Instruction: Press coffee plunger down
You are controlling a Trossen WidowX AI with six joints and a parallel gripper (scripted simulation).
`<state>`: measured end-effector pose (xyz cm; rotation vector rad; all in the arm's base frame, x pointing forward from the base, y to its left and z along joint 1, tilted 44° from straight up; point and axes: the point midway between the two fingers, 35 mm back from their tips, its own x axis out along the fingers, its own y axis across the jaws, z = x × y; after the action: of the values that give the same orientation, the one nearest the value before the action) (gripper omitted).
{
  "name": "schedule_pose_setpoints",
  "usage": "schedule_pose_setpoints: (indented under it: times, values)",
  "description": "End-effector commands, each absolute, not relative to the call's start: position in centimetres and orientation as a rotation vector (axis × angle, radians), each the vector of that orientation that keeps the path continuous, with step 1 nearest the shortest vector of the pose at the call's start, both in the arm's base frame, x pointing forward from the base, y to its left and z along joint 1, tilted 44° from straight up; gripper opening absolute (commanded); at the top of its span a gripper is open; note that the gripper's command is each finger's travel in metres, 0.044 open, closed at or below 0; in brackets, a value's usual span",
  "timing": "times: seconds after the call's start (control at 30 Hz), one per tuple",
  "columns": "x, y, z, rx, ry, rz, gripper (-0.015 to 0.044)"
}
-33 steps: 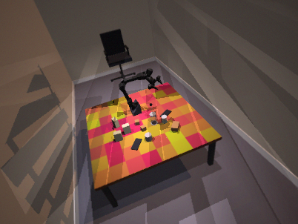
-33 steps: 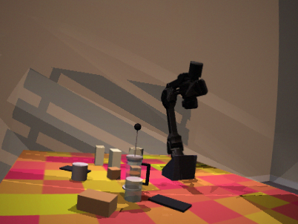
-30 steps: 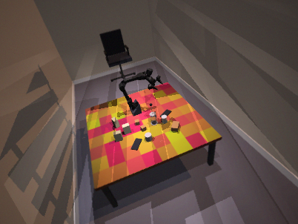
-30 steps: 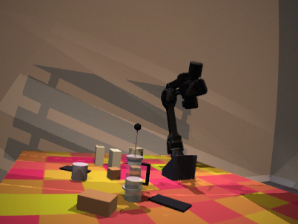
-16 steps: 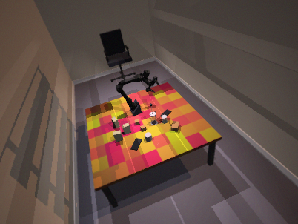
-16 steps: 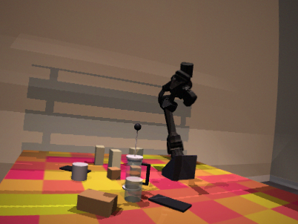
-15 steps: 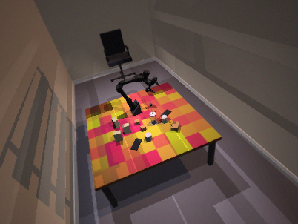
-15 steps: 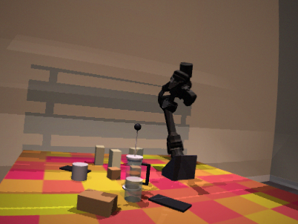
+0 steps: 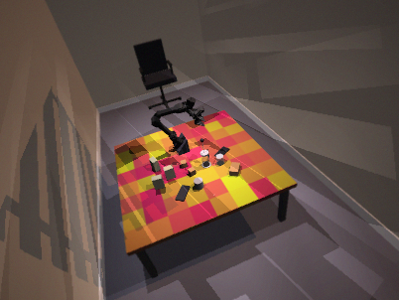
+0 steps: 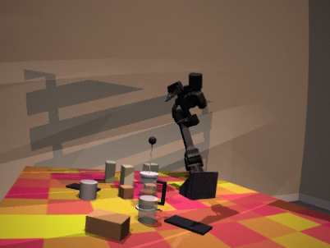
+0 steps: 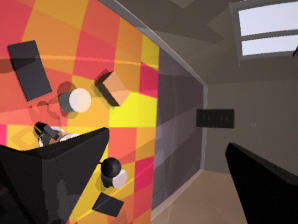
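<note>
The coffee press (image 9: 204,153) (image 10: 148,177) stands upright on the table, its black handle (image 10: 164,193) (image 11: 48,131) at the side. The plunger is up: its black knob (image 9: 201,140) (image 10: 152,140) (image 11: 111,167) sits on a thin rod high above the lid. My gripper (image 9: 200,116) (image 10: 172,111) (image 11: 169,141) is open and empty. It is tilted, higher than the knob and off to the arm's side of it, not touching the press. In the wrist view the left finger hides part of the press.
A pale cup (image 9: 219,156) (image 10: 148,199) (image 11: 80,100) stands close to the press. Around are a brown box (image 9: 234,169) (image 10: 107,224) (image 11: 114,89), a dark slab (image 9: 222,150) (image 10: 188,224) (image 11: 30,70), another cup (image 9: 199,183) (image 10: 88,190) and several pale blocks (image 9: 169,172) (image 10: 127,175).
</note>
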<state>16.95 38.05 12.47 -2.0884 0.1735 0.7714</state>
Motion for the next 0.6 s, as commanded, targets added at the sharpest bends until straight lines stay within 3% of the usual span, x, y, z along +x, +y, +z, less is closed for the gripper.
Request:
schedule_pose_setpoints:
  times: [0.0,0.27,0.57]
  values:
    - [19.2,32.2,14.2,-1.258,0.435,0.451,0.0440]
    - [19.7,31.4,14.6,-0.885,0.492,0.329,0.0440]
    - [20.6,28.4,11.0,-0.876,0.492,0.326,0.0440]
